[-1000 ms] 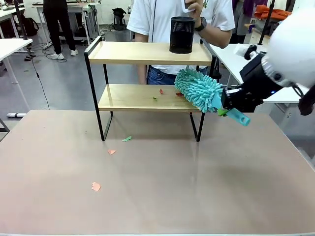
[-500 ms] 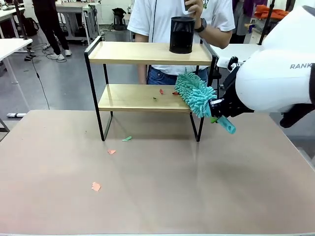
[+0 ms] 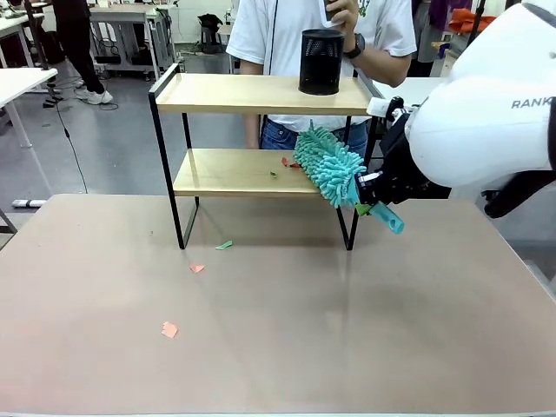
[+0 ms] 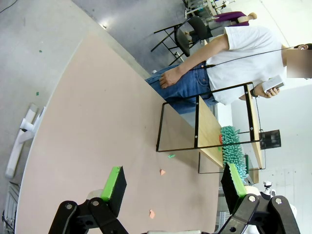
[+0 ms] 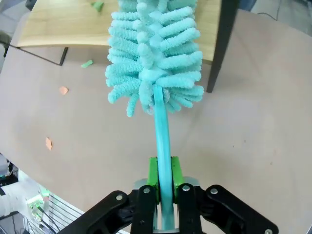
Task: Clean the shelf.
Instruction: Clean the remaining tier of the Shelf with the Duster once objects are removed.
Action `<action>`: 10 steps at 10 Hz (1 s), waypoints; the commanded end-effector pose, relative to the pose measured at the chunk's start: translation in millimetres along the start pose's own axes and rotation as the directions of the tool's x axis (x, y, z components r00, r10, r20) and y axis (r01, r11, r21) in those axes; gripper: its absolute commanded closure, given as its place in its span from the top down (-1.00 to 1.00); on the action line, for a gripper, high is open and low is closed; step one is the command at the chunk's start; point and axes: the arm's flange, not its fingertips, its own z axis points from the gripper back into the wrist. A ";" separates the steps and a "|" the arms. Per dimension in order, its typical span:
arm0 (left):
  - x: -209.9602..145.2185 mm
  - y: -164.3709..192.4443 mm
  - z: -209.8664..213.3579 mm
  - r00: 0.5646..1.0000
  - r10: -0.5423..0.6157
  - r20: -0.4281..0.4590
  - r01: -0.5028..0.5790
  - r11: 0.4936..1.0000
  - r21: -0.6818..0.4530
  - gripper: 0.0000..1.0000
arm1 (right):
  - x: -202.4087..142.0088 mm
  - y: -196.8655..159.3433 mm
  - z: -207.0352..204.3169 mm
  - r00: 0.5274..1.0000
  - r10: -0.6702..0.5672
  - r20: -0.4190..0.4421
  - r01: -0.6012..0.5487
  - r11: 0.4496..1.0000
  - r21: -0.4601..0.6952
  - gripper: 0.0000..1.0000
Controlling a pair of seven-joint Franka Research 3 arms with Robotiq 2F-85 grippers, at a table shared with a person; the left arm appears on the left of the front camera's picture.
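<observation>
**Duster held at the lower board of the shelf**

On the near part of the surface [image 3: 278,365] an orange paper scrap [image 3: 169,329] is seen. A second orange scrap [image 3: 197,268] and a green scrap [image 3: 224,245] are found farther away, near the left front leg of the shelf.

The left tool [image 4: 174,181] is seen with its green pads wide apart, and nothing is gripped between them. The right tool [image 5: 163,178] is pressed together on the turquoise handle [image 5: 162,141] of a fluffy duster [image 5: 151,53]. In the front view the end of the handle is seen sticking out below this tool. The duster head is held over the right end of the lower board [image 3: 230,176], beside the right front leg. Whether the fibres touch the wood cannot be told.

The shelf [image 3: 261,94] is placed at the far side of the surface, on its black legs. On the lower board a green piece [image 3: 273,174] and a red piece [image 3: 285,162] are lying just left of the duster head. On the upper board a black mesh cup [image 3: 321,62] is placed toward the right end.

Behind the shelf a person [image 3: 287,26] in a white shirt and jeans is seen, with one hand raised.
</observation>
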 end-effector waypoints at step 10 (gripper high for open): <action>-1.1 1.4 -1.3 1.000 -0.019 0.008 0.019 0.999 -0.027 1.00 | -18.6 -19.1 9.0 0.878 0.467 -0.103 -0.424 0.860 0.283 -0.75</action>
